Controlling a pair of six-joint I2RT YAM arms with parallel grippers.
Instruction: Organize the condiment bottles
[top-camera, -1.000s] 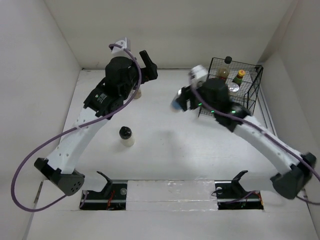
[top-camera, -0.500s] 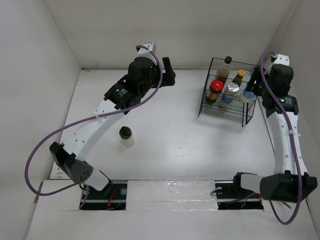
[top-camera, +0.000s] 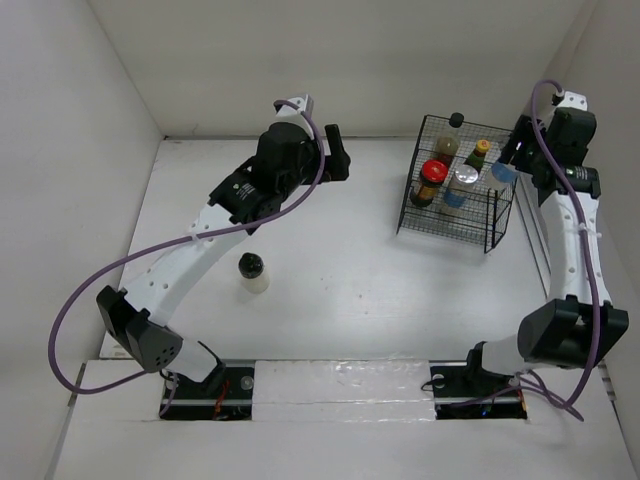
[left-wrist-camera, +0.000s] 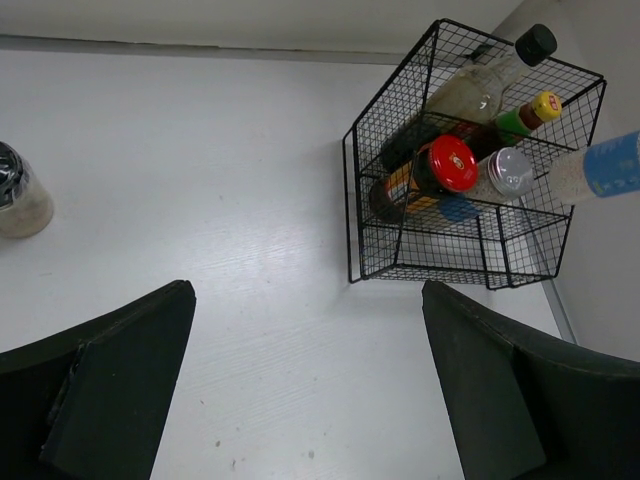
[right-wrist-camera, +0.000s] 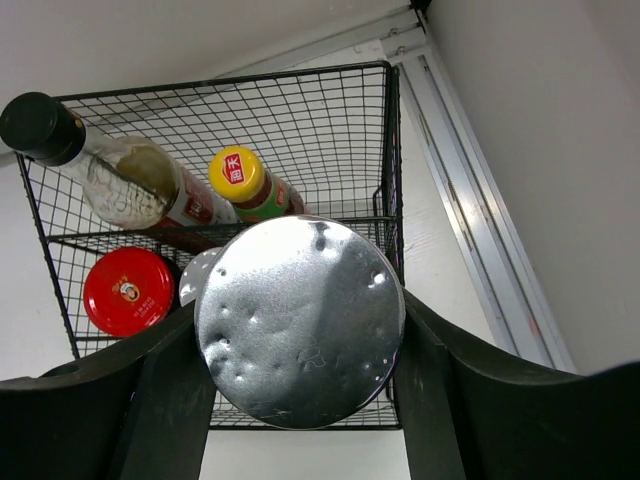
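Condiment bottles (top-camera: 455, 165): four stand in the wire basket, one is held above it, and one is loose.
A black-capped jar (top-camera: 252, 272) with pale contents stands alone on the smooth white table (top-camera: 340, 290). The left gripper (left-wrist-camera: 305, 300) hovers empty, spread wide. The right gripper (right-wrist-camera: 300, 325) clamps a blue-labelled shaker (left-wrist-camera: 600, 168) with a dimpled silver cap over the right side of the black wire basket (top-camera: 450, 215). Best lowered upright into the free gap, clear of the thin wires and glossy lids.

Pale jar (left-wrist-camera: 20, 205) half outside left-wrist view.

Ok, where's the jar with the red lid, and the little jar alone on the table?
red-lidded dark jar (top-camera: 436, 169): top external view, its red lid
black-capped pale jar (top-camera: 250, 264): top external view, its black cap
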